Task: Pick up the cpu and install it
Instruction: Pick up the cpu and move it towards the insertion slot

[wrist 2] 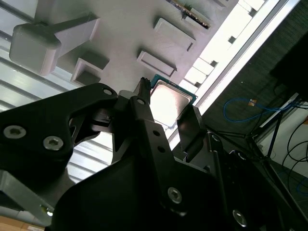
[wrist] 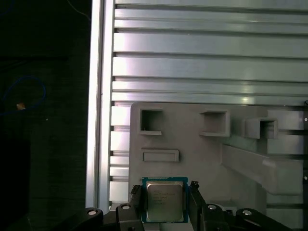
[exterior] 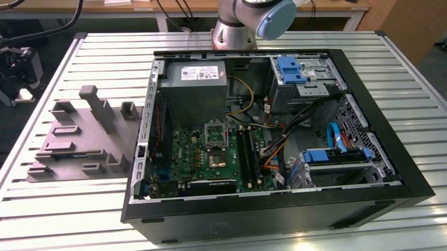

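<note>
My end effector [wrist: 165, 190] grips the cpu [wrist: 164, 202] by two opposite edges, level above the grey moulded tray [wrist: 202, 149] on the slatted desk [wrist: 202, 62]; the edge hold likely spares its underside.

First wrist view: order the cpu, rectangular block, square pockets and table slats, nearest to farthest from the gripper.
1. cpu, between the gripper's jaws.
2. rectangular block, just beyond it.
3. square pockets, along the tray's far edge.
4. table slats, past the tray.
</note>
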Action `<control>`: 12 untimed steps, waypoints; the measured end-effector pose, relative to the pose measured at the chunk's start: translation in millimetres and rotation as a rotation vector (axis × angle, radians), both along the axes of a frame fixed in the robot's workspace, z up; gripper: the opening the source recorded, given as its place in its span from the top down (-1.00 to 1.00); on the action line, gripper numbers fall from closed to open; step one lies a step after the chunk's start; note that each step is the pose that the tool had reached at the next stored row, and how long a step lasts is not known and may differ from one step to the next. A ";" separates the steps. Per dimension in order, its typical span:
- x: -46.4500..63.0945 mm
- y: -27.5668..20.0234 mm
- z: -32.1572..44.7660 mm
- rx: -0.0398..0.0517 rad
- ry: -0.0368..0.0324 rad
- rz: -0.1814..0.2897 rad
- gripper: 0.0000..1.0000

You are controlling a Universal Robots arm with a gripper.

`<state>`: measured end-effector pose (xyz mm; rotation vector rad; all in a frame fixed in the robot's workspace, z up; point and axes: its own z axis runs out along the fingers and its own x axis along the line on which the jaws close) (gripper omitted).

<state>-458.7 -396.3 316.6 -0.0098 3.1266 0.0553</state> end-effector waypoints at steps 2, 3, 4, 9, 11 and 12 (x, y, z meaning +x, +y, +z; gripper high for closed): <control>0.0 0.0 0.8 0.0002 -0.0004 0.000 0.06; 0.0 0.0 1.2 0.0002 -0.0003 0.000 0.06; 0.0 0.0 1.8 0.0002 -0.0004 0.000 0.06; 0.0 0.0 4.4 0.0001 -0.0002 0.000 0.06; 0.0 0.0 5.2 -0.0001 -0.0005 0.000 0.06; 0.0 0.0 5.7 -0.0004 -0.0003 0.000 0.06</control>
